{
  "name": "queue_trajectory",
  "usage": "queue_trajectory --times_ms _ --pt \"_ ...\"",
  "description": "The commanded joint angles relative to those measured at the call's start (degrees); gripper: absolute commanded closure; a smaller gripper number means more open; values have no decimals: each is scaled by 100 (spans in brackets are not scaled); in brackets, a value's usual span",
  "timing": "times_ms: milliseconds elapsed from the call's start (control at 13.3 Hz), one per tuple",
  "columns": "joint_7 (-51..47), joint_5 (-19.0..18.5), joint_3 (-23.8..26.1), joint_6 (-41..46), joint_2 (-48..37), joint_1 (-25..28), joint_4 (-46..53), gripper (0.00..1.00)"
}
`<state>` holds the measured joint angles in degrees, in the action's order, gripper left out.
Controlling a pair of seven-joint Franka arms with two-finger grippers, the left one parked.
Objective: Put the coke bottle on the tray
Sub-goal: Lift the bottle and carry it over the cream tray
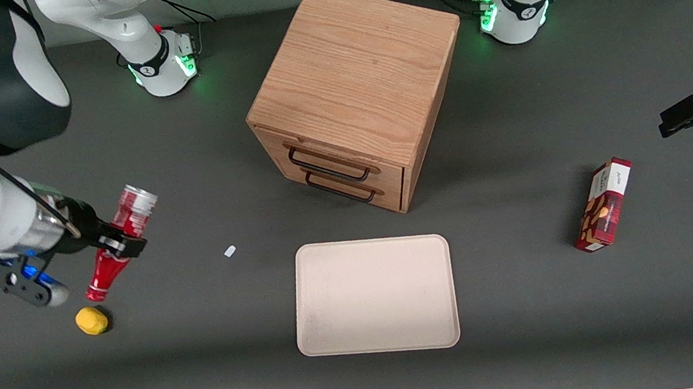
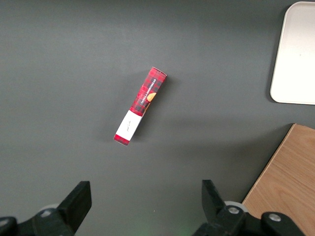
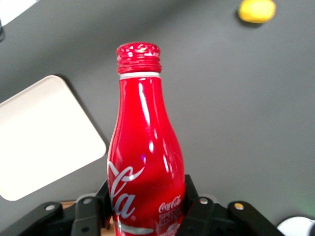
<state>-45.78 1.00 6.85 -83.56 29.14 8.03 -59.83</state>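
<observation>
My right gripper (image 1: 117, 239) is shut on the coke bottle (image 1: 118, 245), a slim red bottle with white script. It holds the bottle tilted in the air, silvery wide end up, neck down, toward the working arm's end of the table. In the right wrist view the bottle (image 3: 145, 162) sits between the two fingers of the gripper (image 3: 147, 206). The beige tray (image 1: 375, 295) lies flat and empty on the table, in front of the wooden drawer cabinet, well apart from the bottle. It also shows in the right wrist view (image 3: 39, 142) and in the left wrist view (image 2: 295, 54).
A wooden cabinet (image 1: 359, 80) with two drawers stands at mid-table. A yellow lemon-like object (image 1: 91, 320) lies just below the bottle's neck. A small white scrap (image 1: 230, 251) lies between bottle and tray. A red snack box (image 1: 604, 204) lies toward the parked arm's end.
</observation>
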Motion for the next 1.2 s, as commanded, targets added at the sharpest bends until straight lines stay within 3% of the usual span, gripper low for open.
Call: queue_trajectory --times_ms 0,300,525,675,900,1125 --pt "-10 31 -43 -490 1110 436 1070 100" --pt "-98 31 -70 -2362 2137 1042 1070 100" --pt "130 -4 -279 -3296 2727 1472 1061 100" --pt "655 -4 -517 -3509 3053 1754 1061 100" --pt "1771 22 -483 -3571 3308 1712 1009 100" --pt "2055 23 -491 -3571 3370 1728 877 100"
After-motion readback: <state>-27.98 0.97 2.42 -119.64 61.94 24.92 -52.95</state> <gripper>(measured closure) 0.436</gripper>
